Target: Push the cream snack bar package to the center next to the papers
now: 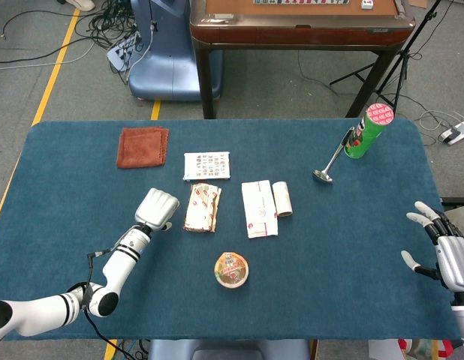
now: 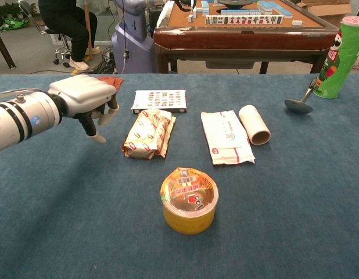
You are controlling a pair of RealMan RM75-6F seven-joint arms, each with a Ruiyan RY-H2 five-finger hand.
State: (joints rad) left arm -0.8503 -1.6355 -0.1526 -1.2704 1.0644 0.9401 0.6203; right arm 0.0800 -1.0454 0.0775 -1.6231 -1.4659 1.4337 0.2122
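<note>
The cream snack bar package [image 1: 203,208] [image 2: 149,134] lies flat near the table's middle, just left of the white papers [image 1: 259,208] [image 2: 227,137], with a narrow gap between them. My left hand [image 1: 157,208] [image 2: 86,102] hovers to the left of the package, apart from it, fingers hanging down and holding nothing. My right hand [image 1: 442,251] stays at the table's right edge with its fingers spread and empty; it appears only in the head view.
A tile card [image 1: 207,166] [image 2: 159,100] lies behind the package. A paper roll [image 1: 282,199] [image 2: 253,124] sits right of the papers. A yellow cup [image 1: 231,270] [image 2: 189,199] stands in front. A rust cloth [image 1: 143,147], a spoon [image 1: 327,166] and a green can [image 1: 369,130] are further back.
</note>
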